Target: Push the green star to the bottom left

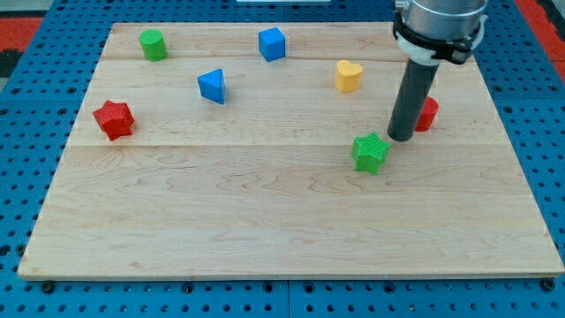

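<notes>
A dark grey cylindrical rod is shown, ending at my tip (402,139). It is topped by a white collar and grey housing.

- I see a pale wooden tabletop (265,230), lying on a blue pegboard (35,106) dotted with holes.
- A green cylinder (154,44) stands near the tabletop's top left corner.
- A blue cube (272,44) sits along the top edge, toward the middle.
- A blue triangle block (212,86) lies below and between those two, apart from both.
- A red star (114,119) rests near the view's left edge, well apart from the rest.
- A yellow heart (349,76) sits right of centre in the upper half.
- A red block (428,114) shows at the view's right, partly hidden, so I cannot tell its shape.
</notes>
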Robot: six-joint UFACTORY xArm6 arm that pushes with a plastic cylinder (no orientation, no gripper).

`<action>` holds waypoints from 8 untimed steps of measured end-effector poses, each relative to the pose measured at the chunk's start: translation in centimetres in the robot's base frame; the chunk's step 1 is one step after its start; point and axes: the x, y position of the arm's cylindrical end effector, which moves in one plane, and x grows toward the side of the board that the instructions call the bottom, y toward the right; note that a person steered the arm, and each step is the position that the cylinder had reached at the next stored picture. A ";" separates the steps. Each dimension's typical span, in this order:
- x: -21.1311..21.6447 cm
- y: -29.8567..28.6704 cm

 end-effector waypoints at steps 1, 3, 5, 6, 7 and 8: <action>2.7 0.0; 3.3 -0.8; 3.4 -7.3; 3.6 -11.9; 3.2 -9.9; 0.5 -8.6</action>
